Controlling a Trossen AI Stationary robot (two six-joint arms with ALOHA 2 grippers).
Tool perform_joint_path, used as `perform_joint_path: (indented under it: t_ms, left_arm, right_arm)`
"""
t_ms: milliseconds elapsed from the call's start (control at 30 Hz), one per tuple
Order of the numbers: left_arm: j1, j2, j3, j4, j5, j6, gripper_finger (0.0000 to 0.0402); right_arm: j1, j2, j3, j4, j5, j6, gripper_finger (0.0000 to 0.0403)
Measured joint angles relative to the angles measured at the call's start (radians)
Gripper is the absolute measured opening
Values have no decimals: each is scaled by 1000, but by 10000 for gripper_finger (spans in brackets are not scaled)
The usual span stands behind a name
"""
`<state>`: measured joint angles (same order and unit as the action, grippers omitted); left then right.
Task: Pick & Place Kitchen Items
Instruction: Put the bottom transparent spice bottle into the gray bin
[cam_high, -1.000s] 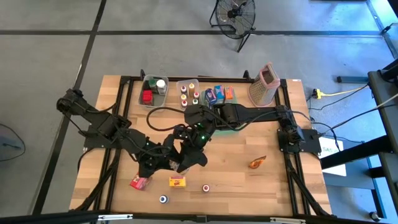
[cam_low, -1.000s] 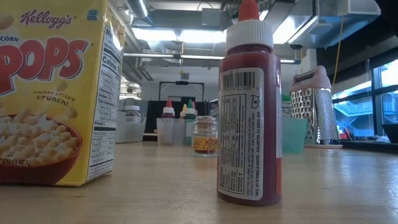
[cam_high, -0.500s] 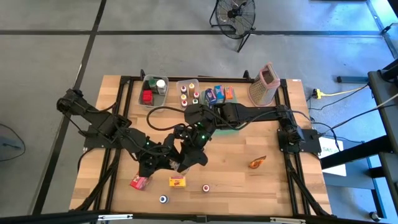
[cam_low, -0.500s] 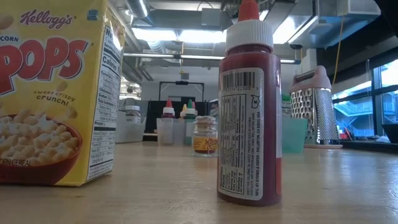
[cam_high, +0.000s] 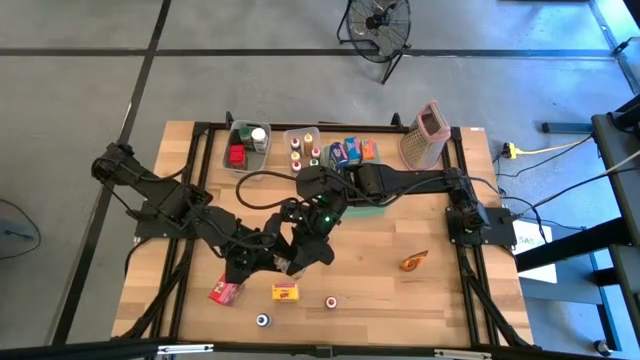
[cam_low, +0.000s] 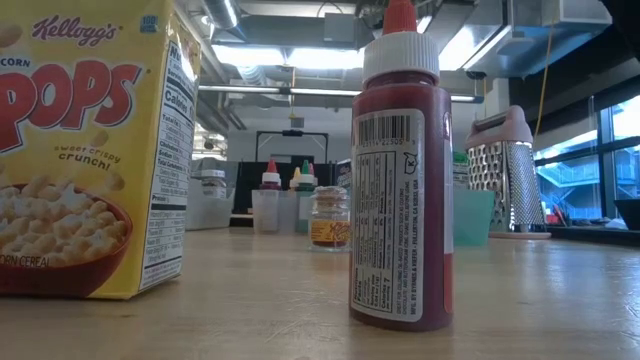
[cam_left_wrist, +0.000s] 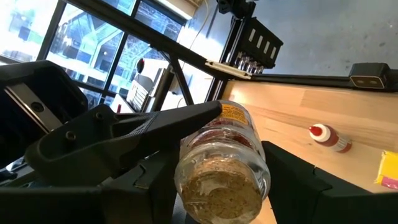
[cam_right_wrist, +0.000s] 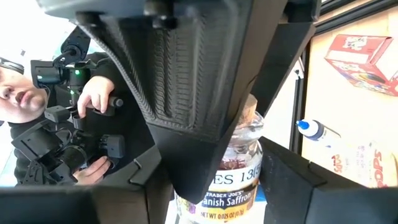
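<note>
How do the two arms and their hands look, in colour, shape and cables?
Both arms are black with jointed segments; a black cable loops over the left arm. A small green light glows on the right arm. The right hand has broad, ribbed, wedge-shaped black fingers; the left hand has the same ones.

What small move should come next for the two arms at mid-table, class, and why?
Probably the right gripper should ease open. Both wrist views show one small jar between both sets of jaws, with the right gripper also on it, so this looks like a handover in mid-air. One arm must let go before the jar can travel to a bin.
</note>
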<state>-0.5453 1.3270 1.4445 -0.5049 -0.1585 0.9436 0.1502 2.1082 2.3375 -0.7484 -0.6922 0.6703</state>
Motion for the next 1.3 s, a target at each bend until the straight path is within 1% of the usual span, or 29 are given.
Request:
perform_joint_path:
  t_ms: [300,533,900,1067,1300]
  left_arm:
    - [-1,-3,0,2,1,-22,192]
    - [-2,-5,0,-10,0,-48,192]
    - [-3,-14,1,-26,-3,-47,192]
    - [-3,-17,1,-31,-5,-53,192]
    - [-3,-16,1,-46,-16,-98,192]
  right_arm:
    - [-4,0,-2,23,4,2,199]
    - [-4,0,-2,22,49,2,224]
    - [-8,0,-2,35,75,1,232]
    - [-18,0,-2,39,75,-6,242]
    - [-44,0,-2,35,18,-16,250]
